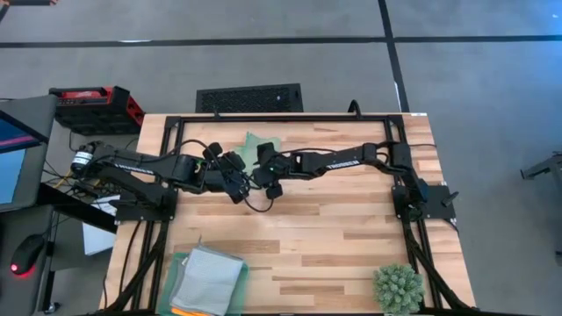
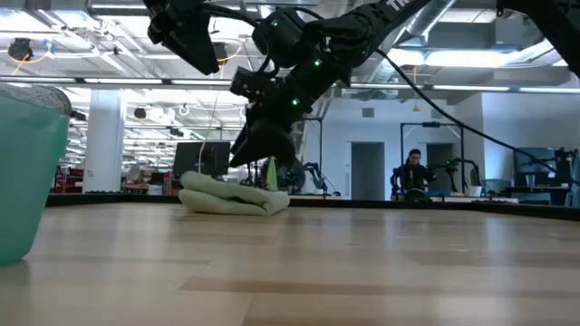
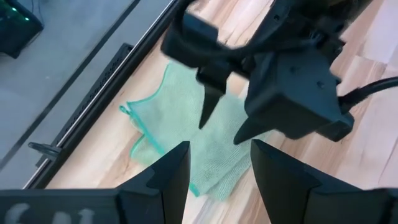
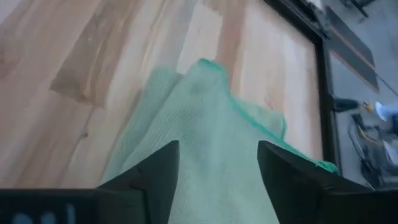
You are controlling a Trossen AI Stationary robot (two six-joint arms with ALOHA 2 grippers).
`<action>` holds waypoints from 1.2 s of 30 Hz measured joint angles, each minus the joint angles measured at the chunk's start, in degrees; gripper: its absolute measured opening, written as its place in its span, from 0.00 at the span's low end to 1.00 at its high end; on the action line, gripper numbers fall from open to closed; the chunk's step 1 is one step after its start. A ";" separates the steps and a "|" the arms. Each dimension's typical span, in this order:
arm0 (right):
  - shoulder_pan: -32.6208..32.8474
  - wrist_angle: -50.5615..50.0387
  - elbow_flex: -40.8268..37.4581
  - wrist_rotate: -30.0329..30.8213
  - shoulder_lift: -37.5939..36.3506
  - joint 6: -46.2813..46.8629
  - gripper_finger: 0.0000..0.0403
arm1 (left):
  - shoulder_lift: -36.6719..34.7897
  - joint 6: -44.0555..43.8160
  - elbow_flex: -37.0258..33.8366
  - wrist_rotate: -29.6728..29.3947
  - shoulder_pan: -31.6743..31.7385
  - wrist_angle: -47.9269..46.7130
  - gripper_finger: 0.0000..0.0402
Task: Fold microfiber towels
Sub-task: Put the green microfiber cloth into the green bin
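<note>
A light green microfiber towel (image 1: 261,145) lies folded in a low bundle (image 2: 234,196) on the table, near the middle of the far edge. My right gripper (image 1: 266,167) reaches in from the right and slants down. It stands open close over the towel (image 4: 211,137), with nothing between its fingers. I see no finger touching the cloth. My left gripper (image 1: 234,178) hangs open, higher up (image 2: 195,45) and just left of the right gripper. It points down at the towel (image 3: 214,146) with nothing between its fingers.
A green tray (image 1: 180,263) at the near left corner holds folded pale grey-blue towels (image 1: 209,279); it shows in the low view as a wall (image 2: 27,181). A spiky green plant (image 1: 398,288) stands near right. A black frame rail (image 1: 290,117) runs along the far edge.
</note>
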 joint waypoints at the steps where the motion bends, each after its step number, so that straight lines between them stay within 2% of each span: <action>1: 0.24 -0.38 0.02 0.79 -0.11 1.06 0.61 | 0.00 0.00 0.00 -0.01 -0.16 -0.43 0.40; 6: 1.64 -9.28 0.07 1.86 -2.68 7.58 0.62 | 0.12 -0.87 -0.20 0.47 -2.00 -6.86 0.40; 8: 2.34 -14.95 -0.06 1.77 -4.68 11.16 0.62 | 0.17 -1.22 -1.20 1.11 -2.63 -7.29 0.40; 14: 5.08 -22.62 -0.10 1.77 -7.78 19.41 0.62 | 0.09 2.33 -6.03 6.04 -3.14 -6.04 0.40; 19: 8.09 -29.13 -0.08 1.89 -10.36 25.20 0.62 | 0.09 7.74 -10.68 7.52 -3.14 -0.39 0.40; 25: 11.98 -33.35 -0.06 1.88 -12.29 31.18 0.62 | 0.53 20.96 -14.85 11.86 -2.24 11.52 0.40; 31: 14.96 -33.92 -0.04 1.88 -12.74 31.41 0.62 | 2.88 28.54 -17.79 13.62 1.45 20.79 0.40; 36: 15.56 -34.83 -0.04 1.90 -12.73 31.44 0.62 | 8.79 32.42 -17.81 14.20 5.25 26.83 0.40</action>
